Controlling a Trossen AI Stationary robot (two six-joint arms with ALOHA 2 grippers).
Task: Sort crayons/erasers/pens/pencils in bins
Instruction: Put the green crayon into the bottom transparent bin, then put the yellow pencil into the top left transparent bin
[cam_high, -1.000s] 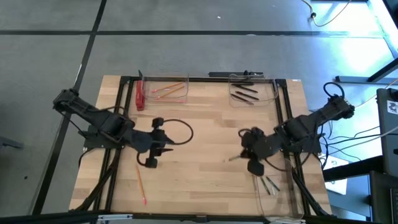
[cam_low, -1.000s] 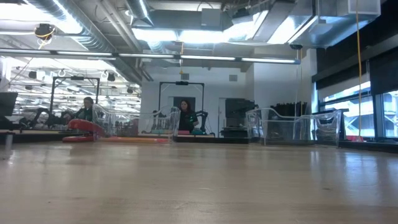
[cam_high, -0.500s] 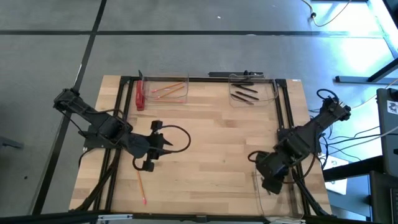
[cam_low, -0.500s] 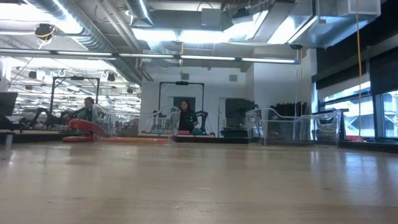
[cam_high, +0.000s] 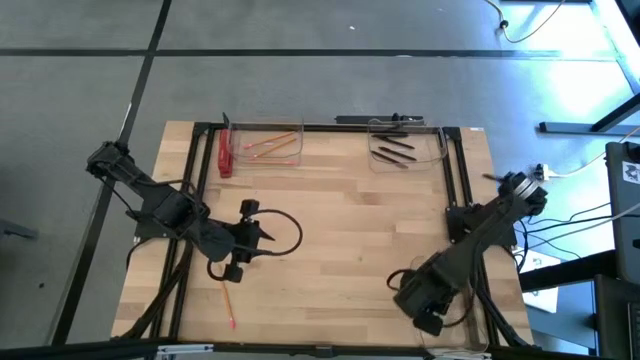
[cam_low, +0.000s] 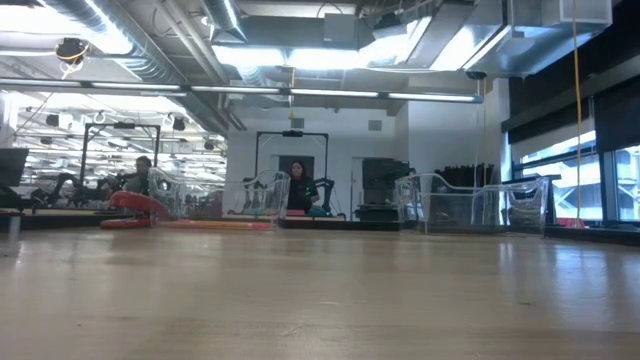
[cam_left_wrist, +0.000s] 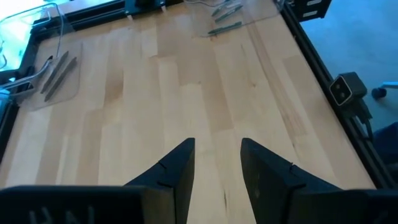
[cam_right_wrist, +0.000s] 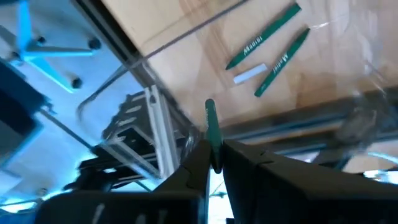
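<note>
Right gripper (cam_right_wrist: 213, 163) is positioned over the near right corner of the tabletop (cam_high: 340, 210), above a clear bin (cam_right_wrist: 348, 93) at that edge. Its fingers (cam_right_wrist: 189, 168) are closed on a green crayon (cam_right_wrist: 211, 134), which stands up between the tips. Two more green crayons (cam_right_wrist: 264, 37) and a small white piece (cam_right_wrist: 250, 74) are seen lying inside that bin in the right wrist view; they lie near one another, whether touching cannot be told.

Left gripper (cam_left_wrist: 216, 163) is held above the left-middle of the tabletop with nothing in it; its fingers (cam_left_wrist: 174, 171) are spread apart over bare wood.

One pencil (cam_high: 227, 298) is left loose on the tabletop, just on the near side of the left gripper (cam_high: 238, 262).

At the far edge, two bins are set side by side but apart: the left far bin (cam_high: 268, 146) holds pencils (cam_high: 268, 148), the right far bin (cam_high: 405, 147) holds pens (cam_high: 395, 150). A flat red bar (cam_high: 225, 155) lies just beside the left far bin, outside it, on its left.

In the low view, people are seen seated in the room beyond the tabletop; neither gripper appears in that view.
</note>
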